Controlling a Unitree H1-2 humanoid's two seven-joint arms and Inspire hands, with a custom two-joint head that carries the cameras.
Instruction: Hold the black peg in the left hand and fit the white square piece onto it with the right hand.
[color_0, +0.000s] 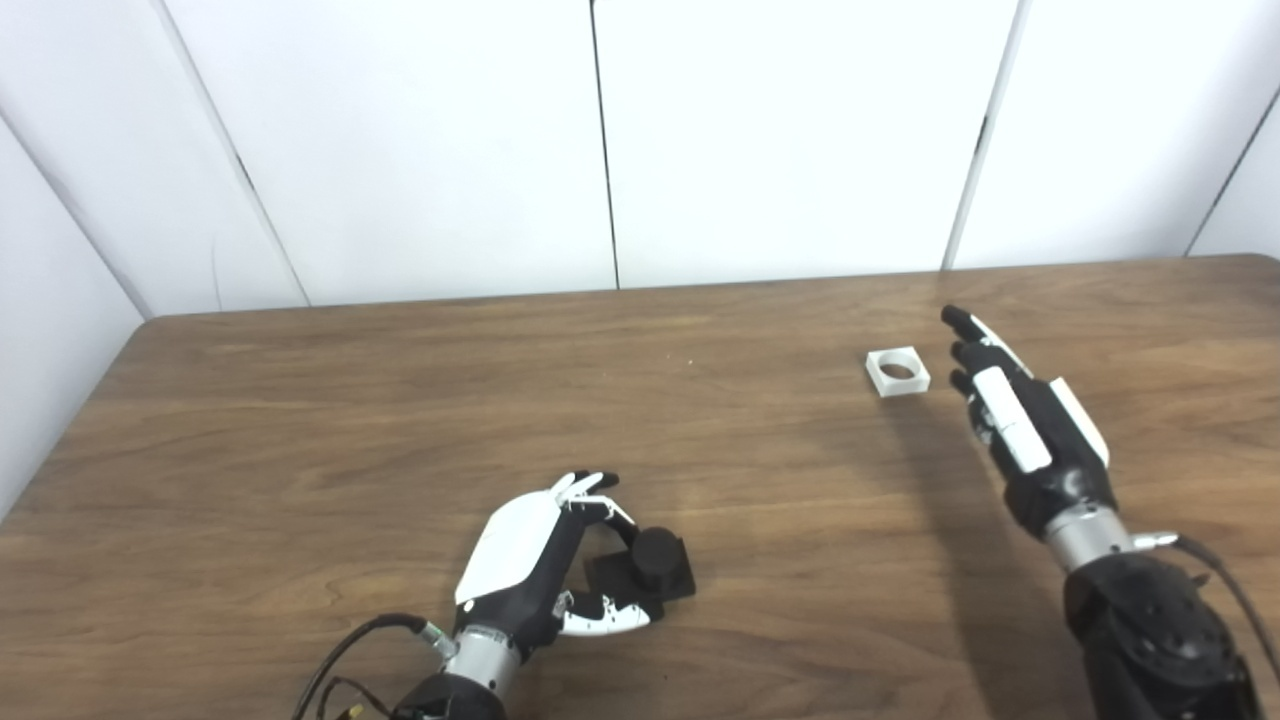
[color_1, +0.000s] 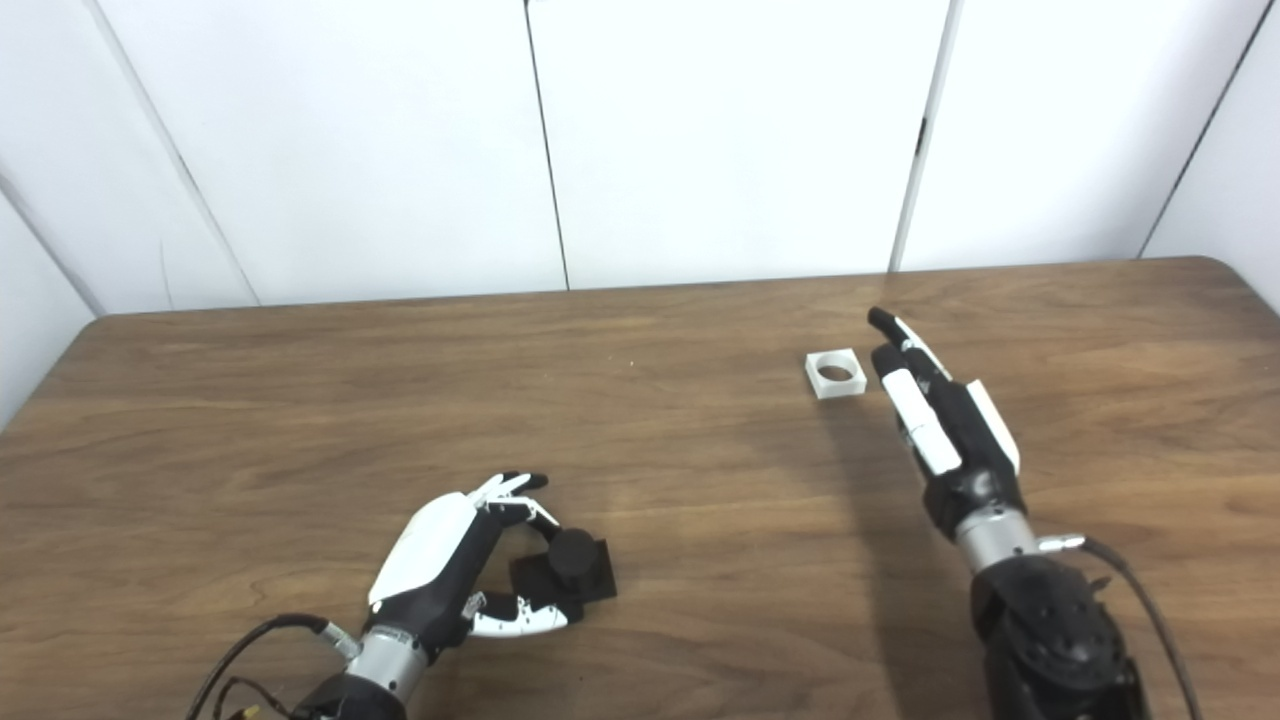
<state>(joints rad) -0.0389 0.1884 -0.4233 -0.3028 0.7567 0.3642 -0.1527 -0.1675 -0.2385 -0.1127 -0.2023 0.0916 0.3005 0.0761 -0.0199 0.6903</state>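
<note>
The black peg (color_0: 652, 566), a short cylinder on a square base, stands on the wooden table (color_0: 400, 420) near the front edge. My left hand (color_0: 540, 565) lies just left of it. Its fingers curve over the far side and the thumb reaches along the near side, with a fingertip and the thumb tip right up against the peg. The white square piece (color_0: 897, 370), with a round hole, lies flat at the far right. My right hand (color_0: 1015, 415) is open beside it on the right, fingers stretched out straight and raised well above the table, apart from the piece.
White wall panels (color_0: 600, 140) stand behind the table's far edge. The table's rounded far right corner (color_1: 1215, 262) shows in the right eye view. A black cable (color_0: 350, 640) trails from my left wrist.
</note>
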